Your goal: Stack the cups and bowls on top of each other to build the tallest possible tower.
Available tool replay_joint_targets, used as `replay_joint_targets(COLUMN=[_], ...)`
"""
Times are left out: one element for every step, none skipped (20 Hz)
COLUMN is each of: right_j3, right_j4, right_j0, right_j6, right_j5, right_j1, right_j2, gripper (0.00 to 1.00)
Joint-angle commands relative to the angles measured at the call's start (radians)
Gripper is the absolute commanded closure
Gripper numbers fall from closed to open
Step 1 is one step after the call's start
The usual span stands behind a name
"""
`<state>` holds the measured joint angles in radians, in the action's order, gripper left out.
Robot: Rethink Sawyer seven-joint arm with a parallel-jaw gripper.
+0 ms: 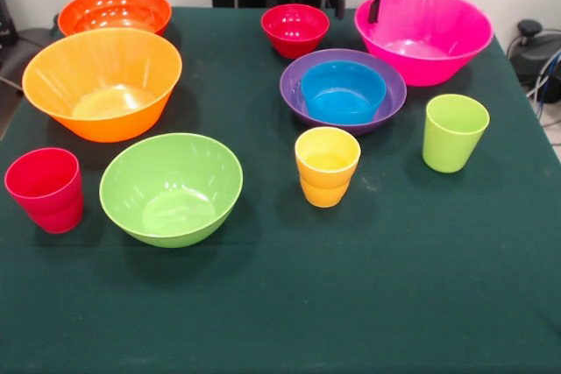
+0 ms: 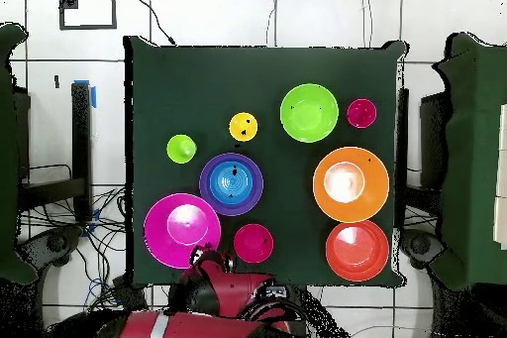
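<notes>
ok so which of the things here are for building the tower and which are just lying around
For the tower:
- blue bowl inside purple bowl
- pink bowl
- light orange bowl
- red-orange bowl
- green bowl
- small red bowl
- red cup, yellow cup, green cup

Lying about:
- cables beside the table

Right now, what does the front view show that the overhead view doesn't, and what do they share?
Only the front view shows the cups' heights, like the yellow cup. Only the overhead view shows the arm's red body and the tiled floor. Both show the gripper and the blue bowl nested in the purple bowl.
</notes>
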<state>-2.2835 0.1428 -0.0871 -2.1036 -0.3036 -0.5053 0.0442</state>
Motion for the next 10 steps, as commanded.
replay_joint_targets(right_j3=[0.08, 0.084, 0.087, 0.088, 0.09, 0.091, 0.092, 0.094, 0.096, 0.097], right_j4=[0.026, 0.024, 0.022, 0.019, 0.016, 0.013, 0.01, 0.008, 0.004, 0.002], right_j0=[-0.012, -0.01, -0.007, -0.005, -0.002, 0.001, 0.004, 0.006, 0.009, 0.012], right_j6=[-0.132, -0.133, -0.134, -0.136, -0.137, -0.139, -0.141, -0.142, -0.144, -0.145], right_j5=[-0.059, -0.065, -0.07, -0.074, -0.078, -0.08, -0.083, -0.087, -0.089, -0.091], right_j1=[0.077, 0.085, 0.091, 0.094, 0.098, 0.1, 0.103, 0.107, 0.11, 0.113], right_j2=[-0.05, -0.049, -0.048, -0.048, -0.047, -0.048, -0.047, -0.048, -0.047, -0.047], gripper=[0.0, 0.0, 0.0, 0.0, 0.0, 0.0, 0.0, 0.0, 0.0, 0.0])
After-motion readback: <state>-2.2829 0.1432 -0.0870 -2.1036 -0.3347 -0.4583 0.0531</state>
